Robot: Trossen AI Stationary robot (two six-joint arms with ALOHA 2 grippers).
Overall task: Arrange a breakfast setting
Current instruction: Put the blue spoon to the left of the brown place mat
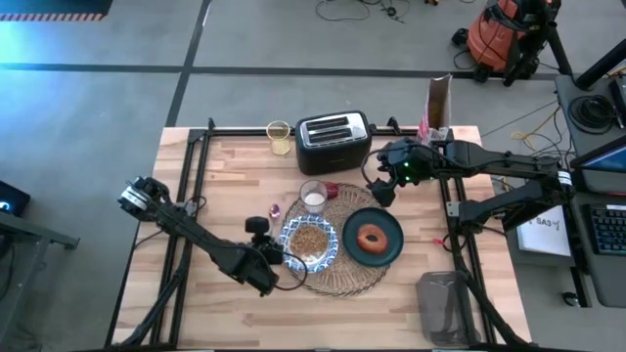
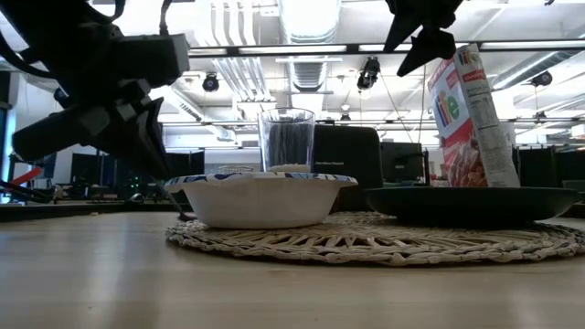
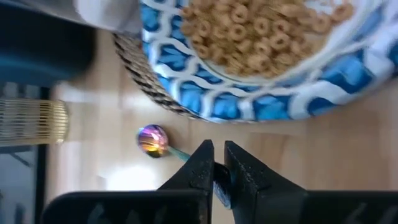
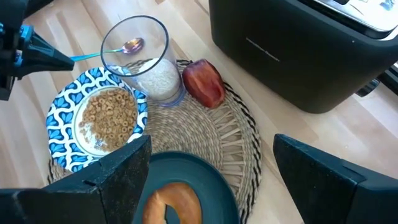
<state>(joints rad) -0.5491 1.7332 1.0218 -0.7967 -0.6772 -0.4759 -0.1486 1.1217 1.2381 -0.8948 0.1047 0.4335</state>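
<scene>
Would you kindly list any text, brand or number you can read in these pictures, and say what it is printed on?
"life": large blue letters on the cereal box in the low view.
Smaller print on that box: too blurred to read.
Handwriting on the white paper beside the table: not legible.

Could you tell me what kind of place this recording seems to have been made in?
Most likely a robotics lab or workshop, not a home kitchen: the wooden table stands on bare concrete, an orange shop vacuum and loose cables sit nearby, and exposed ducts and strip lights run overhead.
</scene>
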